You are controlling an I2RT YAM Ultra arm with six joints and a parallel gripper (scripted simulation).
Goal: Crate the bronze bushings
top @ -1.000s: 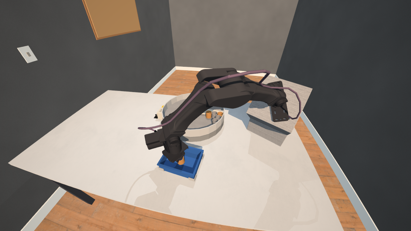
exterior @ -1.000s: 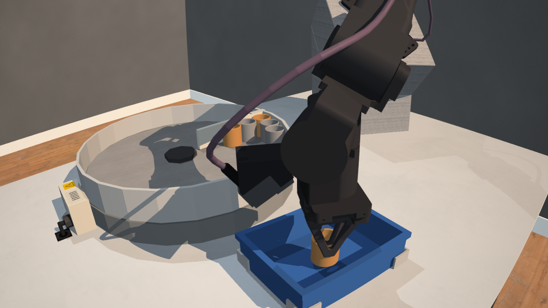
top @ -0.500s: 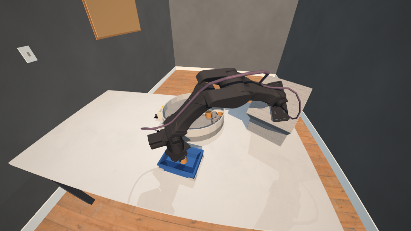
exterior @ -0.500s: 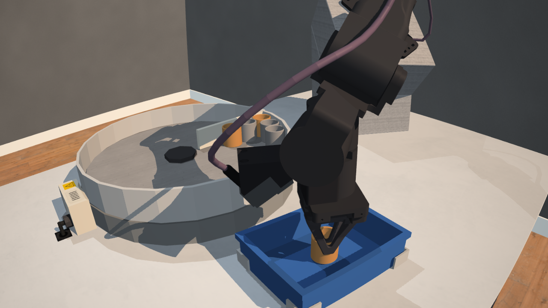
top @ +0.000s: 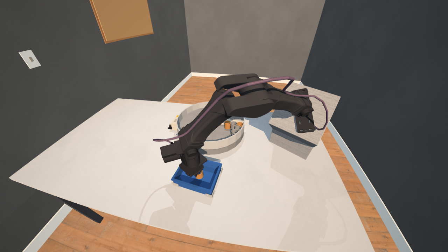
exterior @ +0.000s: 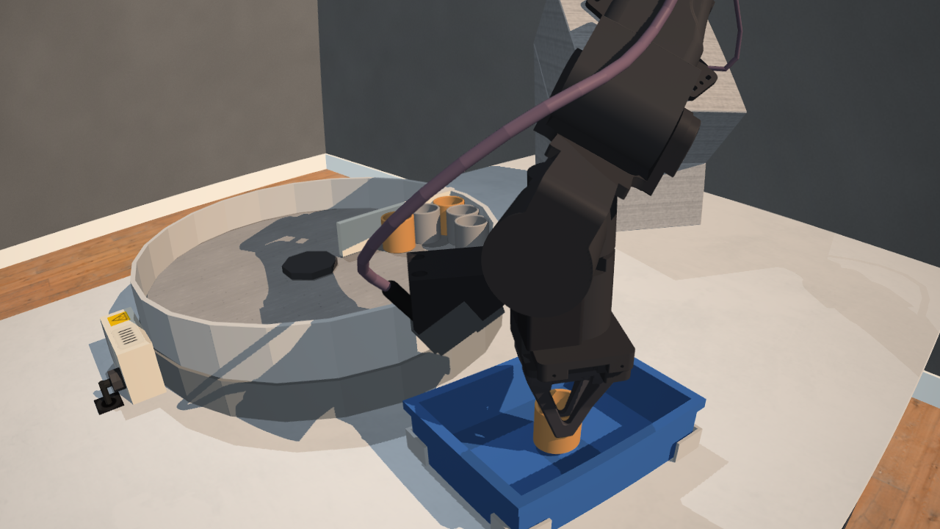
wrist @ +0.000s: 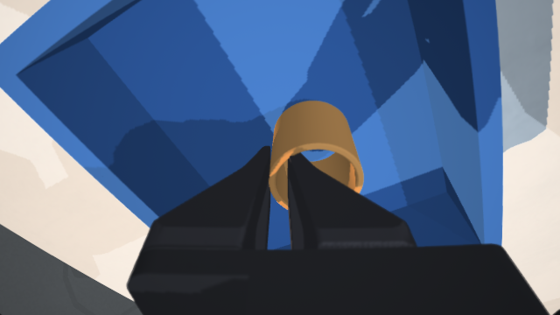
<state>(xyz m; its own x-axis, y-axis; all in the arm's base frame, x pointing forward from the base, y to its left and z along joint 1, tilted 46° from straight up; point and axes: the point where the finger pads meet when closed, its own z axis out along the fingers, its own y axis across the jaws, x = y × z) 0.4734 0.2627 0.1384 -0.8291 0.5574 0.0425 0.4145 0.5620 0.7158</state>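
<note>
Black arm parts hide some of the turntable (top: 228, 144) (exterior: 263, 355), where two bronze bushings (top: 226, 125) (exterior: 402, 236) and three steel bushings (top: 234, 132) (exterior: 470, 231) stand. In the near blue crate (top: 193, 189) (exterior: 604, 483) (wrist: 491, 140), the gripper (top: 198, 174) (exterior: 564, 428) (wrist: 279, 157) pinches another bronze bushing (top: 200, 176) (exterior: 555, 441) (wrist: 316, 122) by its wall.
</note>
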